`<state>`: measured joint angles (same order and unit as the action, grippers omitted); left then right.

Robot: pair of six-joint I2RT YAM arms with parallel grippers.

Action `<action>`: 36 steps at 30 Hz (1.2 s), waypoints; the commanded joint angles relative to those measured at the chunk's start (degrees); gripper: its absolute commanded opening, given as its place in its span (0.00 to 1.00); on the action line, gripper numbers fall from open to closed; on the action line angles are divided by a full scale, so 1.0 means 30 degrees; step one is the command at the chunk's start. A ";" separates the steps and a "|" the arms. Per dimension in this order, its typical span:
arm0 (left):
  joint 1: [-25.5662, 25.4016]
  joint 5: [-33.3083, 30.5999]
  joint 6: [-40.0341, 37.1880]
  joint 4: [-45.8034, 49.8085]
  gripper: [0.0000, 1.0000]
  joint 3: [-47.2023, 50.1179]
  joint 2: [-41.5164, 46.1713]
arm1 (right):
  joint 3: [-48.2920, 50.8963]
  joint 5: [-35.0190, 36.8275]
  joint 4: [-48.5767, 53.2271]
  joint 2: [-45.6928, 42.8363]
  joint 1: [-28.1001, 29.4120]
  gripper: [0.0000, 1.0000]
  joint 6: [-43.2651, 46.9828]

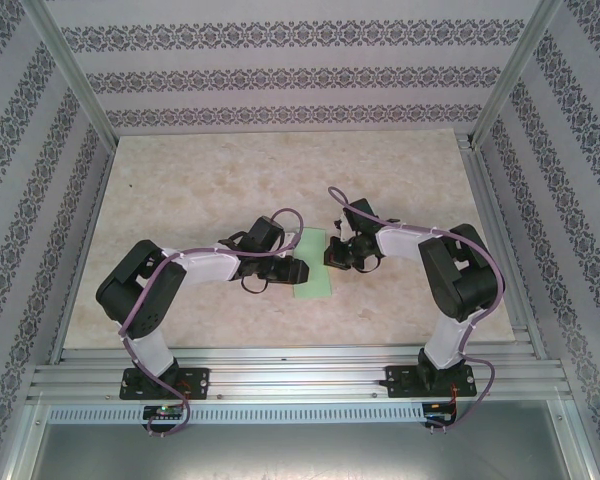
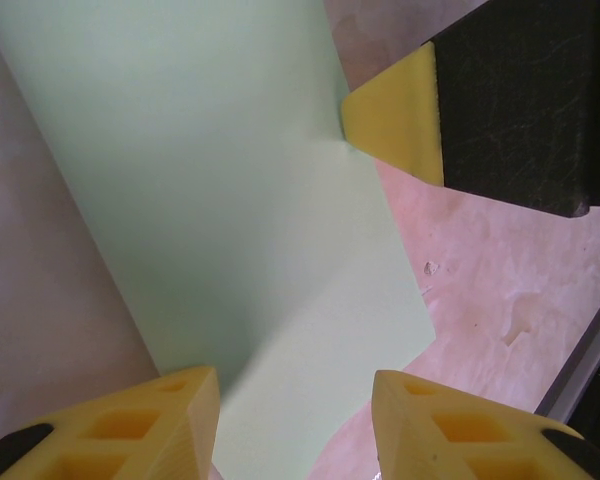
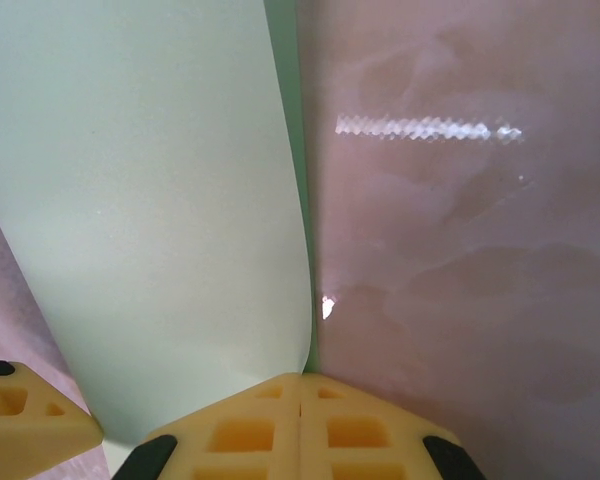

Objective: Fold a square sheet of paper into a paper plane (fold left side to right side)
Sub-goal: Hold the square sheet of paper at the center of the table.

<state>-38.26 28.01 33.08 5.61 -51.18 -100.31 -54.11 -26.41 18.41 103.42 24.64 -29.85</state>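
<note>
Left pincer [image 2: 295, 430] stands open over the table, its two yellow fingertips apart, with the near end of the green paper sheet [image 2: 230, 200] lying flat between and ahead of them. Right pincer [image 3: 300, 390] is closed, its yellow tips pressed together, and the point of it touches the sheet's long edge. I cannot tell whether any paper is nipped between those tips. Seen from the left wrist, that closed tip pokes in from the upper right and meets the paper's edge. Seen from the right wrist, the sheet spreads up and to the left of the pincer. Its edge curls slightly, with a darker green strip beside it.

Small print runs along a dark part by the metal rail [image 2: 580, 370], to the right of the left pincer, but it is too blurred to read.

Beneath both pincers, the tabletop [image 1: 180, 190] is a marbled beige-pink slab, glossy enough to throw a streak of glare ahead of the right pincer. Behind and beside the arms, walls carry wallpaper [image 1: 280, 80] in bands of dark damask on white, framed by aluminium posts [image 1: 75, 75]. Grooved aluminium rails [image 1: 300, 375] cross the near edge where the arm bases are bolted. Purple cables [image 1: 145, 300] loop along both arms toward the pincers.
</note>
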 commanded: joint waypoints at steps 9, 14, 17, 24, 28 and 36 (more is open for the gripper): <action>0.0332 0.0670 0.0099 -0.1098 0.47 -0.0703 0.1353 | -0.0446 0.1858 0.2018 0.1180 0.0135 0.03 0.0896; 0.0318 0.1107 0.0092 -0.1478 0.46 -0.1535 -0.0028 | -0.0462 0.1918 0.2076 0.1248 0.0179 0.03 0.0892; 0.0302 0.1486 0.0240 -0.1878 0.45 -0.1864 -0.1027 | -0.0500 0.1916 0.2093 0.1213 0.0195 0.03 0.0896; 0.0112 0.1526 0.0198 -0.2034 0.45 -0.2037 -0.2446 | -0.0479 0.1848 0.2006 0.1153 0.0219 0.03 0.0856; -0.0005 0.0786 -0.0248 -0.1199 0.45 -0.1846 -0.2711 | -0.0555 0.1529 0.1802 0.1069 0.0236 0.03 0.0751; -0.0159 0.0054 -0.0240 -0.1134 0.44 -0.0589 -0.2956 | -0.1446 0.1108 0.2319 -0.1156 -0.0322 0.18 0.0424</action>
<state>-38.11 30.41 33.30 0.71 -55.53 -107.59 -56.64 -25.69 22.33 104.01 24.73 -28.53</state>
